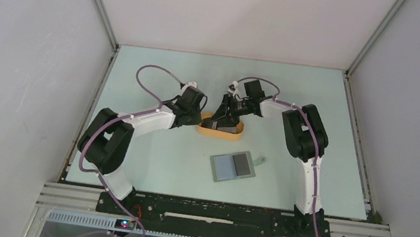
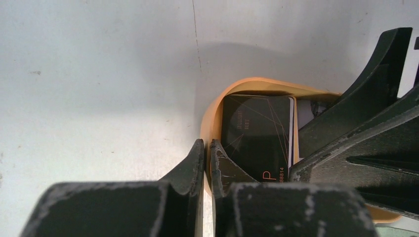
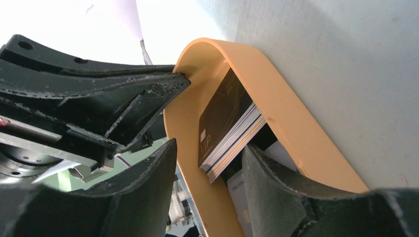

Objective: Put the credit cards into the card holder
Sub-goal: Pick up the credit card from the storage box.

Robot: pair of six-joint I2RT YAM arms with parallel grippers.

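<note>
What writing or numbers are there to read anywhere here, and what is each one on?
"VIP": orange letters on the black card standing in the orange tray.
"8814": end of a number along that card's edge; the digit before it is unclear.
Fine print on the middle of the black card and on the white card behind it: too blurred to read.
Wallet: no readable text.

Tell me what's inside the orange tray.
A stack of credit cards, a black card on top, sits in the orange tray, with the right gripper open around it. The lower cards' faces and most of the tray's floor are covered.
</note>
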